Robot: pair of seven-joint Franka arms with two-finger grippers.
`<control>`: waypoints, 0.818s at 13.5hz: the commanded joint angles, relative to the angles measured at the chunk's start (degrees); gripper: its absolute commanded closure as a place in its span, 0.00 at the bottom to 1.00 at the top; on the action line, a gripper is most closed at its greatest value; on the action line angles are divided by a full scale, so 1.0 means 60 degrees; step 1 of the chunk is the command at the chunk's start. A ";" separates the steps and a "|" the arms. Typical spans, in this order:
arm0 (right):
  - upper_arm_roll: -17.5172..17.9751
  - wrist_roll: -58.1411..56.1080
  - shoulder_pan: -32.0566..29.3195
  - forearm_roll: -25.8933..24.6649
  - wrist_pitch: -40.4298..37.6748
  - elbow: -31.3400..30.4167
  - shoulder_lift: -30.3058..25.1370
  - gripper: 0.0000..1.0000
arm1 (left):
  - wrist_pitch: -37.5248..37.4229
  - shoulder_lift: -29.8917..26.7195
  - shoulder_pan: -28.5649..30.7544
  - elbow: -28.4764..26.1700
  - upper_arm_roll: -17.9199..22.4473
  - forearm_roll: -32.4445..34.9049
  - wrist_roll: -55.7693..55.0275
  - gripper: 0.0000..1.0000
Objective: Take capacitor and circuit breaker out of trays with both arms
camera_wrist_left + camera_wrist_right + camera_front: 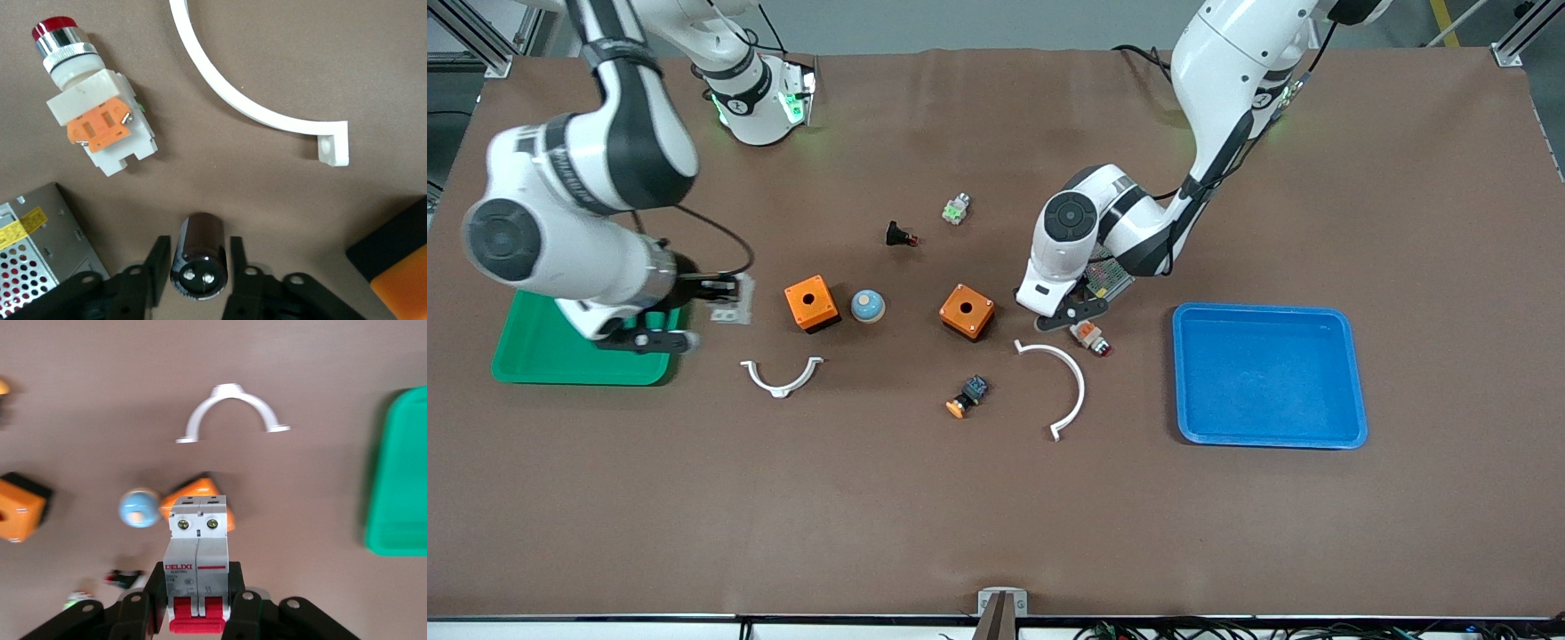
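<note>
**A:** Start big. How is the bench (996, 533) laid out?

**B:** Reading the front camera as a clock dial, the blue tray (1269, 442) lies at about three o'clock on the bench and the green tray (543, 369) at about nine. Both arms reach down between them.

**A:** And the right end effector (725, 300)?

**B:** It is over the bench, just at the green tray's three o'clock edge. Its fingers are closed on the breaker (734, 302). In the right wrist view the breaker (198, 553) stands out from between the two fingers (157, 593), with its red levers at the gripped end. One orange box (811, 302) sits on the bench at three o'clock from it.

**A:** What about the left end effector (1069, 313)?

**B:** It is low, at about ten o'clock from the blue tray and just beside the red-tipped button (1091, 336). A perforated metal box (1107, 277) lies under the wrist.

**A:** Where is the capacitor?

**B:** It is right between the jaws. In the left wrist view the capacitor (198, 263) shows its two-terminal end, and a finger (159, 263) is drawn in close against each side. The gap between them is only as wide as the capacitor's body. The larger white curved clamp (267, 113) and the second orange box (967, 311) are nearby.
</note>
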 commanded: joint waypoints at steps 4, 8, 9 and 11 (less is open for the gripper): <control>-0.0158 0.2075 0.2065 0.0309 0.1442 0.0273 0.1452 0.74 | -0.2433 -0.0768 0.0674 0.1842 0.0269 0.0421 0.0059 0.00; -0.0144 0.2090 0.2521 0.0338 0.2363 0.0258 0.2273 0.74 | -0.4344 -0.1163 0.1947 0.3663 0.0255 0.1739 0.1507 0.00; -0.0144 0.2105 0.2536 0.0512 0.2583 0.0258 0.2449 0.74 | -0.4374 -0.1353 0.2284 0.3708 0.0255 0.1740 0.2033 0.00; -0.0158 0.2105 0.2784 0.0836 0.2877 0.0258 0.2743 0.74 | -0.4418 -0.1880 0.3074 0.3694 0.0211 0.1580 0.3349 0.00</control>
